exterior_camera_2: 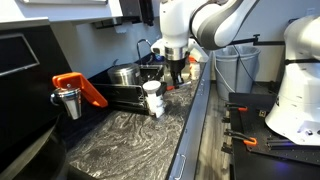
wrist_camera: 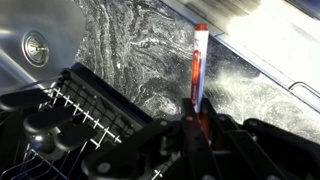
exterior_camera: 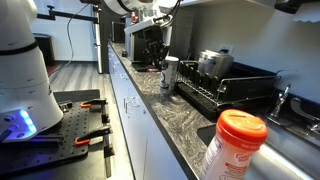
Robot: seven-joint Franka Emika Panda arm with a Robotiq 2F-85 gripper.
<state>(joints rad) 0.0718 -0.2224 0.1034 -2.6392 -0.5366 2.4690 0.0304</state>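
Your long, dark marbled stone worktop [exterior_camera: 160,112] runs down a room with a grey plank floor [exterior_camera: 78,72]. Set into it is a steel sink [wrist_camera: 30,20], seen in the wrist view. The black wire dish rack [exterior_camera_2: 125,93] stands on the worktop just beside the sink, with a round steel pot [exterior_camera_2: 124,74] in it. A white-and-steel cup [exterior_camera_2: 152,97] stands on the stone in front of the rack. An orange-lidded plastic tub [exterior_camera: 235,145] fills the near corner in an exterior view. Your end effector [exterior_camera_2: 178,72] hangs above the worktop beside the rack, clamped narrow on a slim red-and-white stick [wrist_camera: 199,65].
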